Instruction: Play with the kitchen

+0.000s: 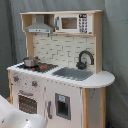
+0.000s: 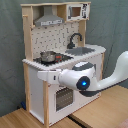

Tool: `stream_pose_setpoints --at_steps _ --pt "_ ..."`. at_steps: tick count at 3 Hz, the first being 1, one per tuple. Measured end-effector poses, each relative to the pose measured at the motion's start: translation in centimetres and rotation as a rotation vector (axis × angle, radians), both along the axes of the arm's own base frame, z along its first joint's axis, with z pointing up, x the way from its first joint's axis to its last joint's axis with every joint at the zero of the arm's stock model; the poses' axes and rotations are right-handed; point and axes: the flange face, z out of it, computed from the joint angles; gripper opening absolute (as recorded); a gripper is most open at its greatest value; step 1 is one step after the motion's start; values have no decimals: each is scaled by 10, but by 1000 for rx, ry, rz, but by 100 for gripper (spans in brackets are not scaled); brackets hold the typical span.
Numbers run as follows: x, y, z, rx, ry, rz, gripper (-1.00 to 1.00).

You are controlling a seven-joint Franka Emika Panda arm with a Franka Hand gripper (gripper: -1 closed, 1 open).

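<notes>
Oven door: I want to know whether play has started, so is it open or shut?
Shut: the oven door sits flush with the kitchen front.

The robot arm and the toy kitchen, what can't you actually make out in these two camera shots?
- Gripper: in the first exterior view only the arm's white body shows at the bottom left edge.
- Oven door: upper part hidden by the arm in the second exterior view.
- Pot contents: too small to tell in both exterior views.
- Microwave buttons: blurred.
</notes>
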Motion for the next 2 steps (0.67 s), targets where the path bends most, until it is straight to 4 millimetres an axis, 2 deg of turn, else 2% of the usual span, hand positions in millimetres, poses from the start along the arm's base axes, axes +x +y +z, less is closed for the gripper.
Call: stream_pose_setpoints --at_steps 2 --pt "-12 -31 -6 -31 39 19 100"
